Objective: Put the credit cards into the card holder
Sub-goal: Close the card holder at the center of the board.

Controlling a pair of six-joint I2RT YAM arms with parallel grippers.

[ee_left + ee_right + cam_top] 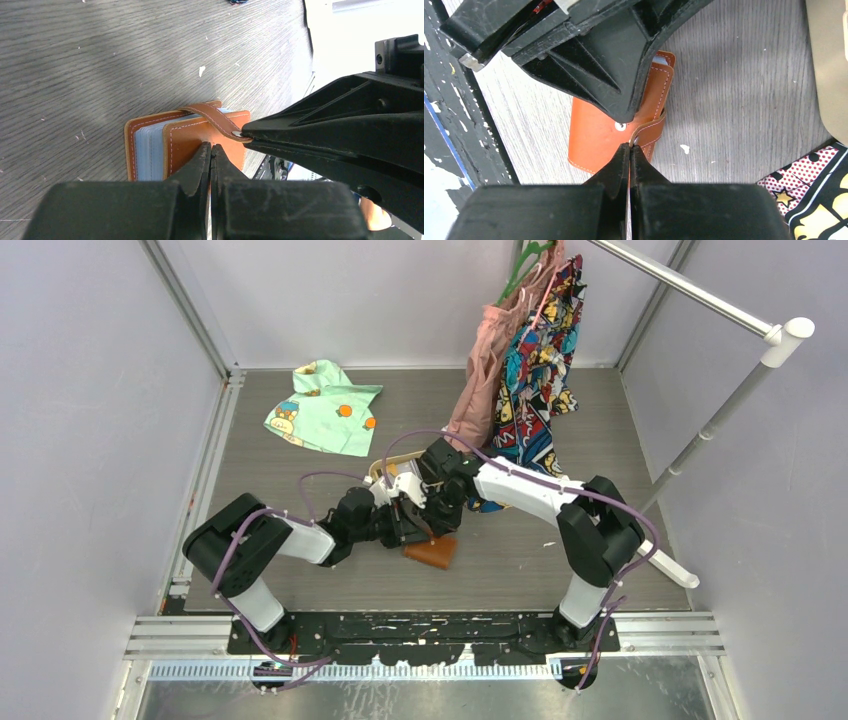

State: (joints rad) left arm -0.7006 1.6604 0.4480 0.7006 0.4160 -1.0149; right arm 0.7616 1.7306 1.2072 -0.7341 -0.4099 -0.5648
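Brown leather folding card holder (432, 552) lies on the grey wood-grain table (560, 570), at 5 o'clock from the tan oval tray (383, 469). My right gripper (630, 146), reaching in from 3 o'clock in my left wrist view, is pinched on the holder's snap tab (215, 117), which arches off the cover. My left gripper (210, 149) is closed on nothing, tips against that cover.

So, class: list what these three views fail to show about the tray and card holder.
- Top view: tray contents, partly hidden behind both arms.
- Left wrist: card holder near edge, behind the left gripper.
- Right wrist: tray cut off at right edge; card holder slots under left gripper.
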